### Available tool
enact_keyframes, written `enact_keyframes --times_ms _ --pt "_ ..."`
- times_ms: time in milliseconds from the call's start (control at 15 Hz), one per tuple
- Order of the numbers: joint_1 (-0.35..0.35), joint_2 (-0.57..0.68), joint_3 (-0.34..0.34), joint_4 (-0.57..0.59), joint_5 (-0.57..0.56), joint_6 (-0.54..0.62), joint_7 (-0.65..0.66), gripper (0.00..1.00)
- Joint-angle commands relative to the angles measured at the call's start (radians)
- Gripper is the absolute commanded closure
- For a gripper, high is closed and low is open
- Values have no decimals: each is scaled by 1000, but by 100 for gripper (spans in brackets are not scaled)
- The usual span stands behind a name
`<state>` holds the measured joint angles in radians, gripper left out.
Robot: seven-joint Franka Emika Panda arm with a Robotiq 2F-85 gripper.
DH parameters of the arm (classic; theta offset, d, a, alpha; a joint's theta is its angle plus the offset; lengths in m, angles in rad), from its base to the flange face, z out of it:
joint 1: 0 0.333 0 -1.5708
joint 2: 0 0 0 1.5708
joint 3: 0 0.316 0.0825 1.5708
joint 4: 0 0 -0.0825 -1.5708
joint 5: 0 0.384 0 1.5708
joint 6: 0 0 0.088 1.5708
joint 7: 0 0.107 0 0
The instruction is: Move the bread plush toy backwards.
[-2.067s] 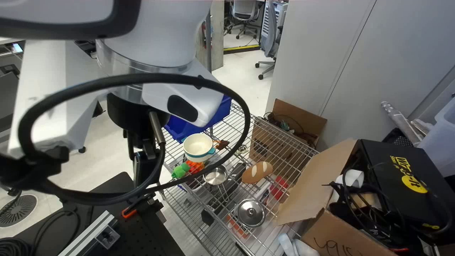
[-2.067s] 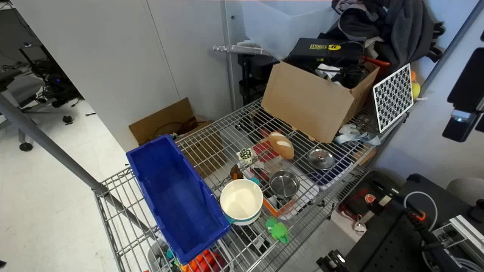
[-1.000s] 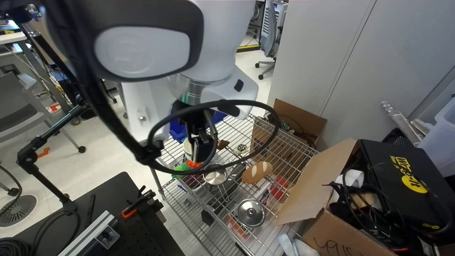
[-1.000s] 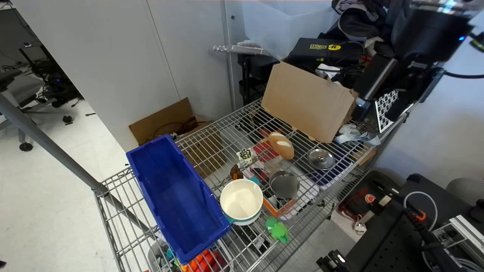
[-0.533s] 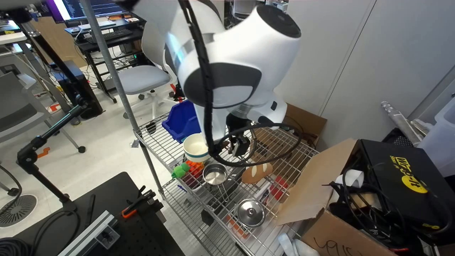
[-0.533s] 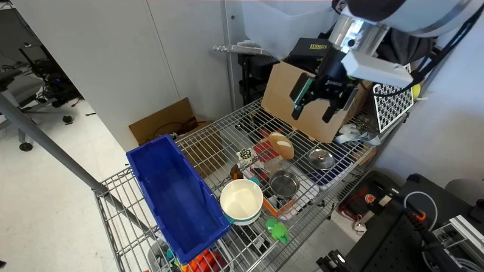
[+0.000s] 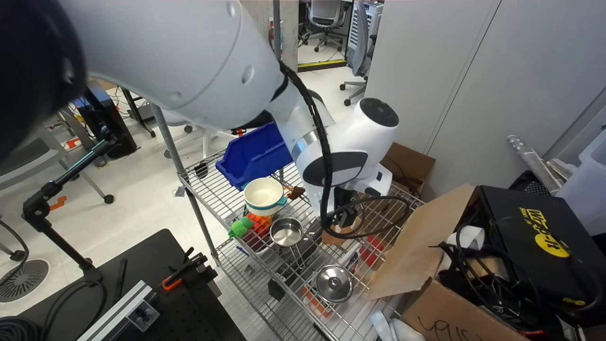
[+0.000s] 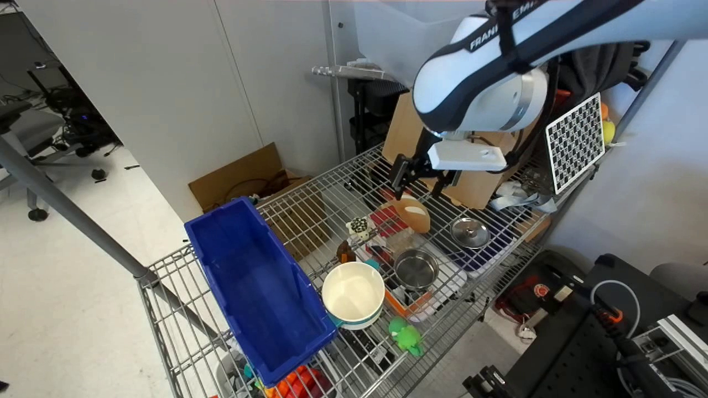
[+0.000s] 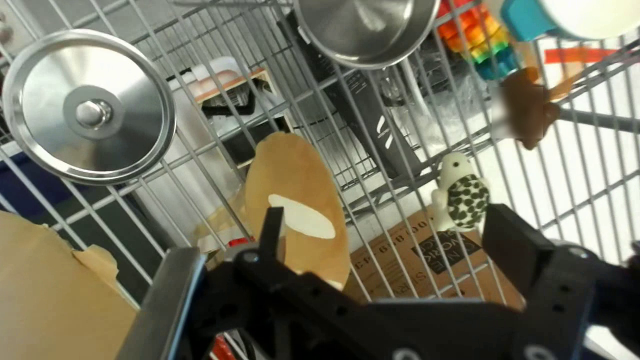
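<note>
Spread claw [image 9: 384, 215] hangs near the bread plush toy [image 9: 300, 195]

The bread plush toy, tan with pale slashes, lies on the wire tabletop [image 8: 193, 357]. In the wrist view it sits just left of the frame's middle, slanting toward the bottom. The claw's fingers [image 9: 271, 230] stand well apart; the one at left of that frame crosses in front of the toy, and whether they touch cannot be told.

In an exterior view the toy lies right of centre, with the claw just above it in the frame, under the white arm [image 8: 492, 105]. In an exterior view a black cable [image 7: 326, 166] loops before the toy, hiding part of it.

The wrist view also shows a steel lid [image 9: 130, 135] at upper left, a steel pot [image 9: 370, 30] cut by the top edge, a spotted turtle figure [image 9: 465, 200] right of the middle and a brown toy [image 9: 527, 100] at upper right. At lower centre of an exterior view a white-and-teal cup [image 8: 354, 293] stands close beside a blue bin [image 8: 260, 298]; a green toy [image 8: 405, 335] lies below and right of the cup.
</note>
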<state>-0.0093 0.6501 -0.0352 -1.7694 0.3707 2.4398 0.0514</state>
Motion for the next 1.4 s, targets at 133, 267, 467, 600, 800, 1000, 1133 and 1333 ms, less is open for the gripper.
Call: enact_keyframes --times_ms 133,267,467,600,800,1000,1133,1333 --pt "19 214 -36 190 -163 59 111 0" --pt "24 260 -40 234 -192 51 138 1" --pt "31 303 -41 282 -217 40 165 31" --pt "34 319 -39 308 -225 31 179 47" --pt "30 336 -41 355 -220 7 205 71" --pt "15 344 -25 418 -202 -14 216 92" --pt "7 367 -15 499 -187 -38 238 99" --pt "14 440 -21 660 -186 -82 304 99"
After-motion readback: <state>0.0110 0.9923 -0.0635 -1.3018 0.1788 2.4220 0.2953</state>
